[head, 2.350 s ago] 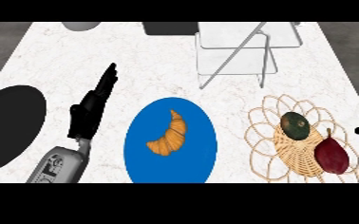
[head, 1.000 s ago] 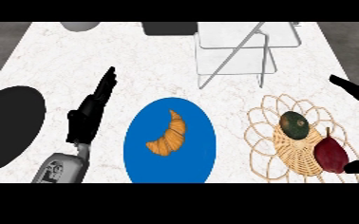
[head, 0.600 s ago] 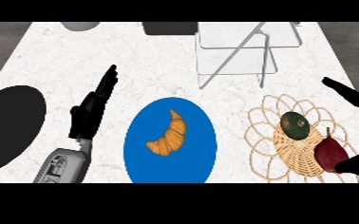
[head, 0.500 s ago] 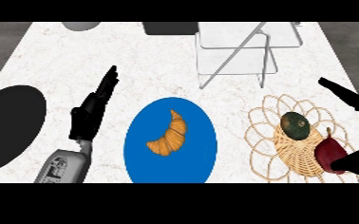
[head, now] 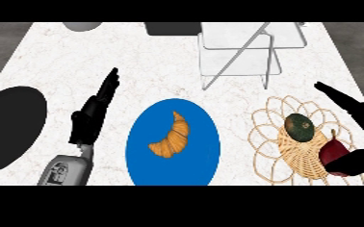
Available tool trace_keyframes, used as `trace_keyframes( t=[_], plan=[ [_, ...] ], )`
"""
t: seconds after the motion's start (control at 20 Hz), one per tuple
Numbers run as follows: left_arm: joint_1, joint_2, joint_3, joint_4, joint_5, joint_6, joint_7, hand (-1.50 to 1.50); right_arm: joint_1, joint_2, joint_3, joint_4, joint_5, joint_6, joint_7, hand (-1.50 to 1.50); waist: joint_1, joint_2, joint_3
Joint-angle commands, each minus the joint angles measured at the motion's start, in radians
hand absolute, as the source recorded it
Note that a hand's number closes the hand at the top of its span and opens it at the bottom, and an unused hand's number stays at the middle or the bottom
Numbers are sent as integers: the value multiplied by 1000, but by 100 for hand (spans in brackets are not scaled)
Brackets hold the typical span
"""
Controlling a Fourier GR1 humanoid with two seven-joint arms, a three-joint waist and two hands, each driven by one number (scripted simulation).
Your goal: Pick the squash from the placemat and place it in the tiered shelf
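Left hand (head: 91,118) first, over in the left part of the frame: it stands off the grey forearm (head: 66,171) at the lower edge, fingers straight and pressed together, pointing up and a little right, holding nothing. Just to its left a flat black oval (head: 18,125) lies on the pale marbled counter (head: 142,62), cut by the frame's left edge. Along the top edge sit a grey round object (head: 82,26) and, further right, a dark grey block (head: 174,28). Centre frame now, low down: a blue plate (head: 153,161) with a golden croissant (head: 173,135) lying on it, curved like a crescent. Above and right of the plate stands the tiered shelf (head: 238,57), pale panels on a thin wire frame, with nothing visible on it. Moving right, the woven placemat (head: 274,125) fills the lower right, and there's the squash (head: 300,127), dark green, resting near the mat's middle, well apart from the shelf. Beside it, lower right, a dark red fruit (head: 332,152) with a thin stalk. Far right, the right hand (head: 343,100) comes in from the edge, spread wide: straight fingers over the mat's upper right rim, the thumb low across the red fruit, neither touching the squash.
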Motion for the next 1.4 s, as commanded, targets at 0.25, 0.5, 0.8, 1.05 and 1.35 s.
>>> trace_keyframes(
  t=[0.25, 0.5, 0.8, 1.05, 1.35],
  plan=[
    [-35, -47, 22, 35, -44, 5, -7, 0, -25, 73, 26, 51, 146, 9, -16, -150, -1, 1, 0],
    [-28, -40, 57, 64, -24, -48, -47, 0, -30, 69, -27, 182, 202, -24, -159, -150, 0, 1, 0],
    [-28, -40, 74, -6, -41, -44, 36, 0, 21, 124, 10, 130, 294, -46, -137, -150, -2, 0, 0],
    [-21, -25, 88, -34, -37, -87, 42, 0, -114, 144, -16, 244, 303, -13, -110, -150, 1, 0, 0],
    [55, -60, 50, -56, -86, -65, 11, 0, -118, 174, -3, 347, 364, -84, -188, -150, 3, 0, 0]
  ],
)
